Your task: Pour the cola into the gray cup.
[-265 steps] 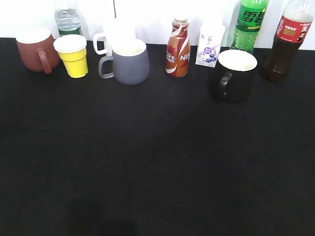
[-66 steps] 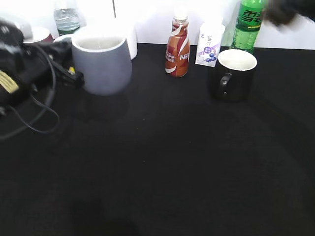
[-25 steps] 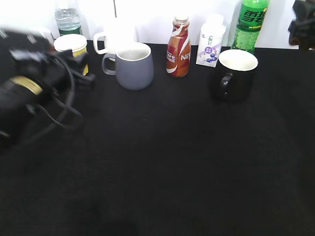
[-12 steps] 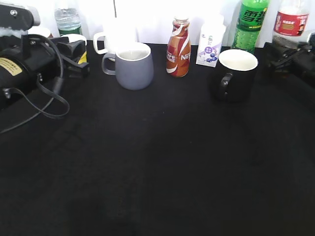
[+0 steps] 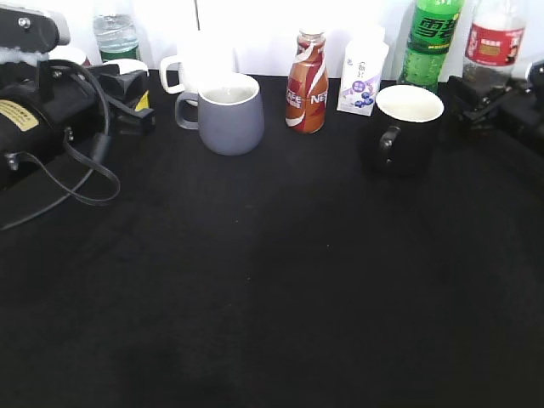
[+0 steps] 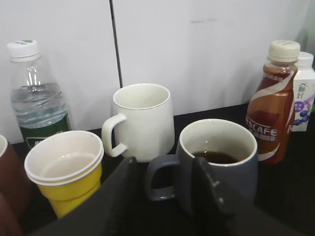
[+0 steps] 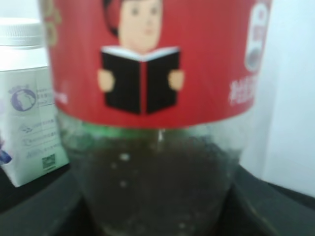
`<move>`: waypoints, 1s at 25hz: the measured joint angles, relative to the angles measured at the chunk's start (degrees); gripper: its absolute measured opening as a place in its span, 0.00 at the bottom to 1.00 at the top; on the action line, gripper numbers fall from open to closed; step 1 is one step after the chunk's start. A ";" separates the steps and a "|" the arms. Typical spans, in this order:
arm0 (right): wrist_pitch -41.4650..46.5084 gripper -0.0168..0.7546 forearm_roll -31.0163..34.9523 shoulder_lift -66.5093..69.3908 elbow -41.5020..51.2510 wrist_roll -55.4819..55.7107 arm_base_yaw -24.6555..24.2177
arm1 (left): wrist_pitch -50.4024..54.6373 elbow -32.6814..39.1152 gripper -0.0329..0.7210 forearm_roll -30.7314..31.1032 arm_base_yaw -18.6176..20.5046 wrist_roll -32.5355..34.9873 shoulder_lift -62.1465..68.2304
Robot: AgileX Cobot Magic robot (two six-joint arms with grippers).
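Note:
The gray cup [image 5: 228, 115] stands at the back left with dark liquid inside [image 6: 216, 157]. My left gripper [image 5: 136, 98] is open just left of it; in the left wrist view [image 6: 165, 164] the cup's handle [image 6: 160, 179] lies between the spread fingers [image 6: 120, 196] without being gripped. The cola bottle [image 5: 491, 42] stands upright at the back right. My right gripper [image 5: 480, 98] is shut on its lower body. In the right wrist view the red label [image 7: 152, 59] and dark liquid [image 7: 157, 187] fill the frame, and the right gripper [image 7: 157, 211] holds it from both sides.
A white mug [image 5: 200, 59], a water bottle [image 5: 115, 34] and a yellow paper cup [image 6: 66, 172] stand by the gray cup. A Nescafe bottle [image 5: 308, 81], a milk carton [image 5: 362, 76], a green soda bottle [image 5: 433, 38] and a black mug [image 5: 406, 127] line the back.
The gray cup, earlier lifted by my left gripper, is down and released. In the last half second the right gripper shifted the cola slightly left; the left arm stayed still.

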 joint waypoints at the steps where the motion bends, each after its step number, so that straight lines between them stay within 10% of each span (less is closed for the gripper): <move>1: -0.46 0.56 0.21 0.00 0.70 -0.65 0.00 | 0.00 0.00 0.42 0.00 0.00 0.00 0.00; 9: 0.19 0.77 1.39 -2.74 3.05 -1.17 -0.06 | -0.28 0.00 0.42 0.04 0.00 -0.13 0.00; 25: 9.90 0.78 11.71 -26.24 28.95 -5.03 0.00 | 5.29 -0.06 0.42 3.72 0.00 -0.13 -3.69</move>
